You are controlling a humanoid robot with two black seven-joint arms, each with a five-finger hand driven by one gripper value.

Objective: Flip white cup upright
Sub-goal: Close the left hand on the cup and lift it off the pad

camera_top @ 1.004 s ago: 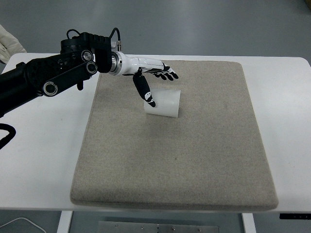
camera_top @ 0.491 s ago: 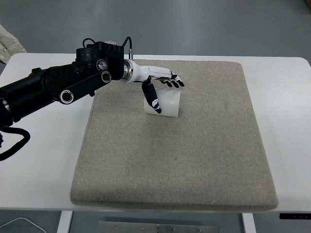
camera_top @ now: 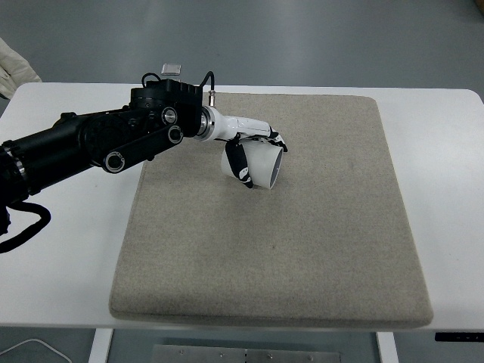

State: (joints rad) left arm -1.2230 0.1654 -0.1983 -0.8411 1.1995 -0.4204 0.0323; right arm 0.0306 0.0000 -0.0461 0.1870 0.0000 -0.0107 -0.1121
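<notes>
One hand [camera_top: 253,147] was at work, the left, its black arm [camera_top: 91,144] reaching in from the left edge across the table [camera_top: 68,227]; the right arm was not in sight. The cup [camera_top: 257,165] lay on its side on the far-left part of the mat [camera_top: 302,249], and the hand was directly on it: the thumb [camera_top: 240,162] came down over the near face and the fingers [camera_top: 272,138] curled over the far side, so the grip looked closed around the body from above. I could not tell how firmly it was held, or whether the cup had begun to leave the mat.

The cup's long axis ran roughly left to right, in line with the forearm, with the open mouth turned to the right and a little toward the camera, away from the wrist. That suggested the flip would depend on rolling the wrist to bring the mouth upward, with the base ending nearest the mat.

The mat was a grey felt pad covering most of the white table, flat and bare apart from the cup, with plenty of open room to the right and near side for setting it down. Beyond the table was grey floor.
</notes>
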